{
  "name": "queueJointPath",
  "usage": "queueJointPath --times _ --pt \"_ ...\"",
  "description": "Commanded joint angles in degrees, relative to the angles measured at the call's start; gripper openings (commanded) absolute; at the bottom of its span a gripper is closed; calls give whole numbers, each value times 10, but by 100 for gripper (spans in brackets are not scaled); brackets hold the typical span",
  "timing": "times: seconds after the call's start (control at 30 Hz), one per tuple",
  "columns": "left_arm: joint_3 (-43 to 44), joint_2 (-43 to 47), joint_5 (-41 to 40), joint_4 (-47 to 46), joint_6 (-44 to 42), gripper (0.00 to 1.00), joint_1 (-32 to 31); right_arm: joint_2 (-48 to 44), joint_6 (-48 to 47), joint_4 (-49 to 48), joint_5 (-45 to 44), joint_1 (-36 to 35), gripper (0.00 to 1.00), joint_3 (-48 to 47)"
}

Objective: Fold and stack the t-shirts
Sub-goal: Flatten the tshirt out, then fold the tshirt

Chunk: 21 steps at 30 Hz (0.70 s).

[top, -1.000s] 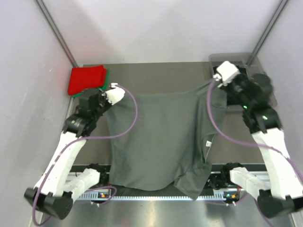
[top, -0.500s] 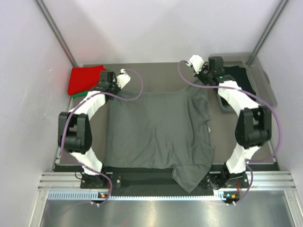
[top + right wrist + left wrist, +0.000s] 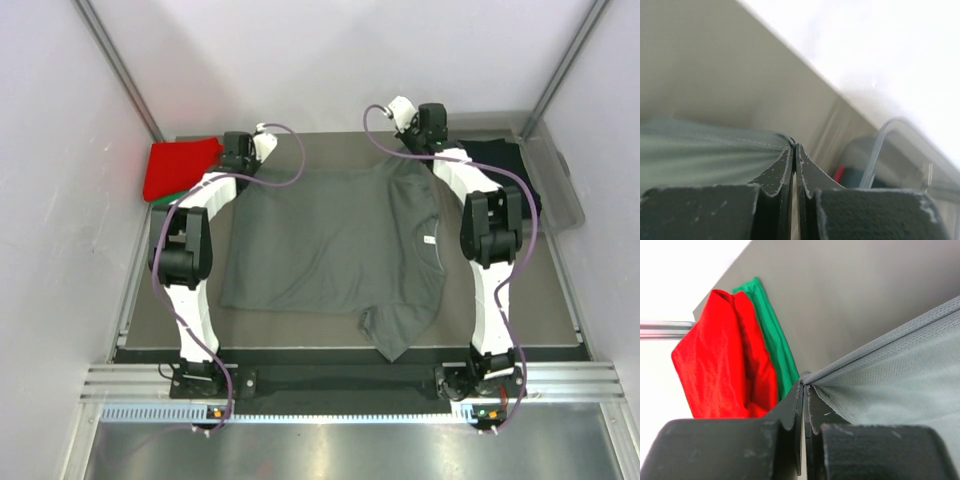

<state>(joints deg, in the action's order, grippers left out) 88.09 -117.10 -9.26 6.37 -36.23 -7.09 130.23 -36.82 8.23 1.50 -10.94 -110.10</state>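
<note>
left gripper, right gripper both pinch grey t-shirt far corners; red t-shirt left, plastic tub right

Even bright light, wrist backgrounds blurred

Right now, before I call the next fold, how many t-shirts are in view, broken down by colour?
Dark grey soft cloth t-shirt, spread out: 1
Bright red folded cloth t-shirt: 1
Green folded cloth t-shirt, under the red one: 1
Black cloth t-shirt, in the clear plastic tub: 1
Total: 4
</note>
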Motion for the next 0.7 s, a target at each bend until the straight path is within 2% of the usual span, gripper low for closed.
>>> queueJointPath --times 0.0,0.17,0.3,0.43,0.5,0.67 --pt "36 -14 -24 -57 13 0 5 25 17 -42 -11 8 0 -83" --pt "40 -23 -15 -78 29 0 4 49 28 -42 -26 9 0 -119" --pt "26 -2 11 -73 48 0 4 3 28 -53 -21 8 0 -49" --pt "-5 49 47 -45 59 0 4 -84 18 -44 -18 6 0 65" --pt "-39 72 76 -43 58 0 3 -131 14 -47 0 4 0 128" --pt "-103 134 108 -31 62 0 1 -201 6 -44 2 -1 0 211"
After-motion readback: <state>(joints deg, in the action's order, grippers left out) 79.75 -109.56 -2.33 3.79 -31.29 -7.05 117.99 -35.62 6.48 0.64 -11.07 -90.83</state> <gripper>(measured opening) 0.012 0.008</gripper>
